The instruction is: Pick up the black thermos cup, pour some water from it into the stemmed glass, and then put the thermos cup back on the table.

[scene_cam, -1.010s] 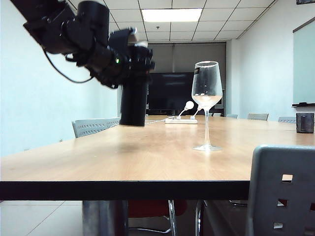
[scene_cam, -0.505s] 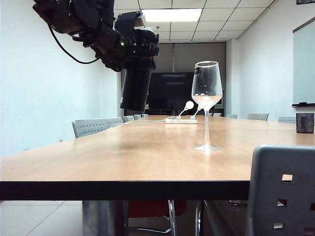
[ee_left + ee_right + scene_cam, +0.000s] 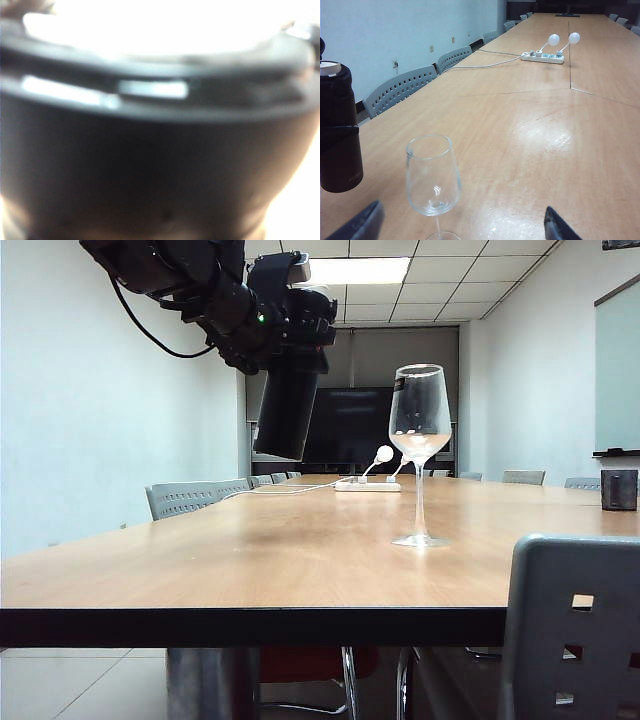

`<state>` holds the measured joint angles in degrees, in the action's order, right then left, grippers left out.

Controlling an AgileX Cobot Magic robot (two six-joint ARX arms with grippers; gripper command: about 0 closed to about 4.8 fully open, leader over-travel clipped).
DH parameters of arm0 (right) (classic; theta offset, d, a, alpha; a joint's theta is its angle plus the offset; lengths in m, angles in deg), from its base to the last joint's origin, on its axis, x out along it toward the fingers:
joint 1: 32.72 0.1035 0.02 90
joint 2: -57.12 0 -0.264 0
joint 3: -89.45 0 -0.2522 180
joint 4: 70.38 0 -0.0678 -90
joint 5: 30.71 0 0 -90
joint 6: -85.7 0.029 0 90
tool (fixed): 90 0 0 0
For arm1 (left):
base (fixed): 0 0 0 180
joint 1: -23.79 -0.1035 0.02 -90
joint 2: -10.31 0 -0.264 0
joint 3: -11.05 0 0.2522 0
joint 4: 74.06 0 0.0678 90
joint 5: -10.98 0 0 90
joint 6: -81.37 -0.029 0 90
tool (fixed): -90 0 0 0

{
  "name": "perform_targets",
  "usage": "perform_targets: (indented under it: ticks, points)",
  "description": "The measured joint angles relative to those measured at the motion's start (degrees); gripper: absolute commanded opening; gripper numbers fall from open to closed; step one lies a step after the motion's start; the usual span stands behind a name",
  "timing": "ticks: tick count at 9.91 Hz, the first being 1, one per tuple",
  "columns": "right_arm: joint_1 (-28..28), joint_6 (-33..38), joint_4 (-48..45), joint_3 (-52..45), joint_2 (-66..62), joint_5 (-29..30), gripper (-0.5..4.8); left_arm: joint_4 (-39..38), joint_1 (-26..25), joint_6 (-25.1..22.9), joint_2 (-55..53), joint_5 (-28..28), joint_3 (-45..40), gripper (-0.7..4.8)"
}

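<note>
1. The left gripper (image 3: 290, 335) is clamped round the top of the tall matte black thermos cup (image 3: 284, 415), holding it in the air, slightly tilted, well above the light wood-grain table (image 3: 300, 550).
2. The clear stemmed wine glass (image 3: 420, 455) stands upright on the table, apart from the thermos.
3. The right gripper (image 3: 462, 222) is held level, back from the glass, fingers (image 3: 360, 222) spread wide, holding nothing.
</note>
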<state>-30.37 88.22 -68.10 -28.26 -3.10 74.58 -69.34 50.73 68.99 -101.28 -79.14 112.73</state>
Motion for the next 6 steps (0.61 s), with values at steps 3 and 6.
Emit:
perform_targets:
  ticks: [3, 6]
  points:
    - [0.02, 0.46, -0.22, 0.00, 0.00, 1.29, 4.13, -1.70, 0.74, -0.92, -0.11, -0.72, 1.57, 1.85]
    - [0.02, 0.48, -0.20, 0.00, 0.00, 1.33, 4.13, -1.95, 1.57, 0.46, -0.50, -0.44, 1.57, 1.85]
